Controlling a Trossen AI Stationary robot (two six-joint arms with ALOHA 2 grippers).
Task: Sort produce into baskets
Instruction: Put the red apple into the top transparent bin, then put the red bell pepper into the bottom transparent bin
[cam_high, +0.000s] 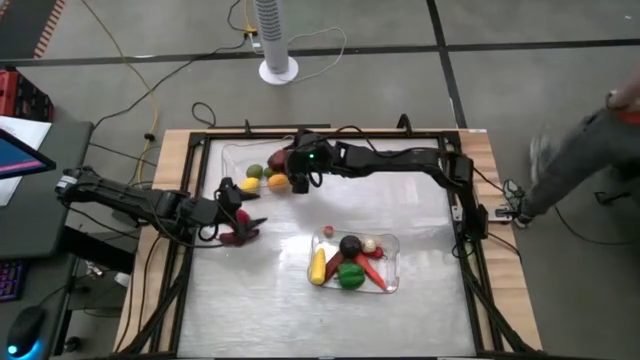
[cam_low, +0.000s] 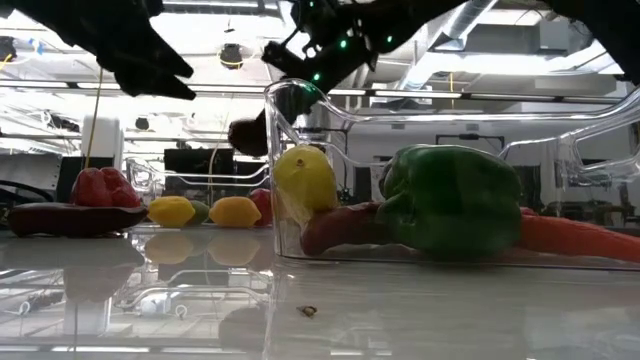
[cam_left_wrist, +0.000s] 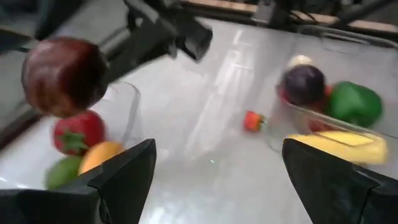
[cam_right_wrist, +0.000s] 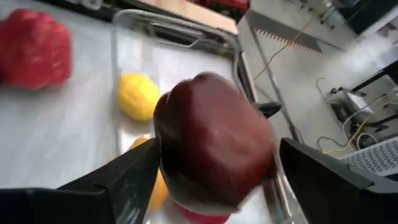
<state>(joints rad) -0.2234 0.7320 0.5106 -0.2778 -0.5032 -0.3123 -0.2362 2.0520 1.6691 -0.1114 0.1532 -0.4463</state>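
Produce, toy, two groups on a pale reflective bench (cam_high: 260, 300).

Near group: a clear basket (cam_high: 392, 262) at bench centre, toward the front. Contents: yellow long piece (cam_high: 318, 265), long axis running front to back; dark purple round piece (cam_high: 350, 246); green pepper (cam_high: 350, 277); orange-red carrot (cam_high: 372, 274), lying diagonally; small pale round piece (cam_high: 371, 244). In the low view the green pepper (cam_low: 450, 200) lies across the carrot (cam_low: 575, 238).

Loose items: small red strawberry (cam_high: 327, 232) on bare bench just outside that basket's back left corner; red pepper (cam_high: 233, 197) and a dark long piece (cam_high: 242, 236) at the left, the latter lying flat.

Far group: second clear basket (cam_high: 232, 155) at the back left. Contents: green piece (cam_high: 256, 171), yellow lemon (cam_high: 250, 185), orange piece (cam_high: 277, 181).

Right gripper (cam_high: 298, 168): over the far basket's right part, fingers opening to release a dark red round fruit (cam_right_wrist: 214, 146), clear of the surface.

Left gripper (cam_high: 228, 212): at the left of the bench beside the red pepper, fingers (cam_left_wrist: 118, 177) spread wide, holding nothing.

Open room: front strip and right side of the bench are bare; a dark frame rail (cam_high: 474, 260) bounds the edges.

Surroundings: grey floor, a white tower fan (cam_high: 276, 35) behind the bench, a person's leg (cam_high: 580, 155) at right.
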